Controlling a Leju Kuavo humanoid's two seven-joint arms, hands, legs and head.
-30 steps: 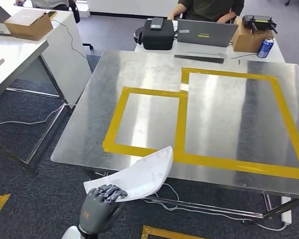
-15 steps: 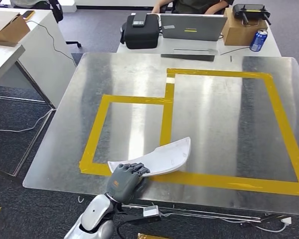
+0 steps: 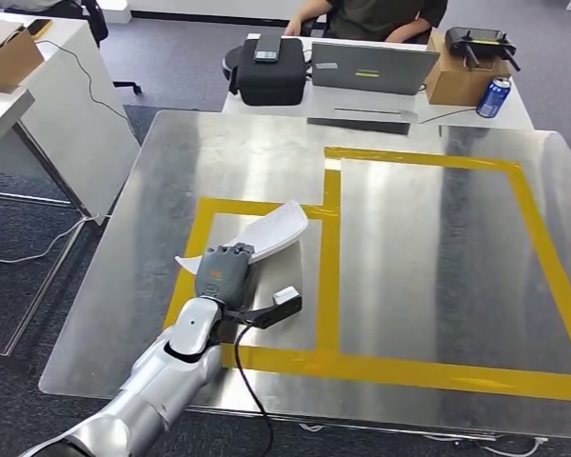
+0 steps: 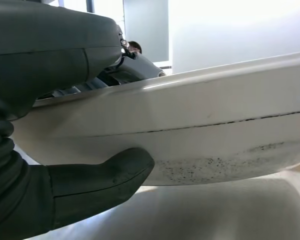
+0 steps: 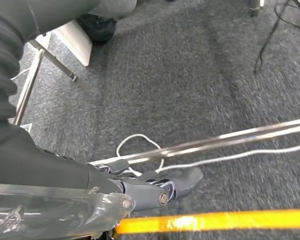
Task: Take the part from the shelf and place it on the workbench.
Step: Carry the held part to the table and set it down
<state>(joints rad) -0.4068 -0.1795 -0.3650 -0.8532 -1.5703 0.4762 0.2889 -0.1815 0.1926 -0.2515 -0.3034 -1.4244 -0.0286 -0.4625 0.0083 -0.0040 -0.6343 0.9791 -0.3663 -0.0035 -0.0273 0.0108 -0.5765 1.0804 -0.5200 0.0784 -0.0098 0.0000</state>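
Part (image 3: 257, 236): white curved panel, left of centre in the head view, over the smaller yellow tape (image 3: 328, 276) rectangle on the metal tabletop (image 3: 426, 248); whether it touches the surface I cannot tell.
My left hand (image 3: 222, 274): fingers over the part's near end, thumb (image 4: 103, 182) under it, holding it.
My right hand (image 5: 152, 192): hangs low above grey carpet (image 5: 186, 85); fingers curled or spread I cannot tell.
Far desk: laptop (image 3: 372, 67), black case (image 3: 272, 74), blue can (image 3: 497, 97), seated person (image 3: 383, 17).
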